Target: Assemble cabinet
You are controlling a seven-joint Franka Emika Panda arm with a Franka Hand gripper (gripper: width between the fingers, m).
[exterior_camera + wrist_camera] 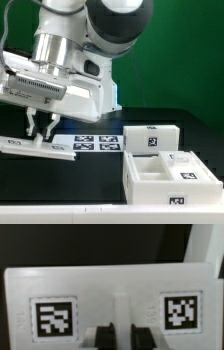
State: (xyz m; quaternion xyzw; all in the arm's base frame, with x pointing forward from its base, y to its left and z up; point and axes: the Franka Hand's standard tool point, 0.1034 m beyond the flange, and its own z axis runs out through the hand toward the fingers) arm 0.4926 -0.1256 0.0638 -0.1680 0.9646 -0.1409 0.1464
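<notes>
A flat white cabinet panel (30, 148) lies low over the black table at the exterior view's left. My gripper (40, 130) comes down onto it from above. In the wrist view the panel (110, 280) fills the lower two thirds of the frame and carries two square tags (55, 317) on either side of a thin raised rib. The gripper (118, 338) is shut on that rib, with a dark finger (103, 338) pressed against each side of it. I cannot tell whether the panel rests on the table or is slightly lifted.
An open white cabinet box (165, 178) stands at the front of the exterior view's right, with a smaller tagged white piece (150, 138) behind it. The marker board (95, 141) lies flat between the panel and the box. A green wall backs the table.
</notes>
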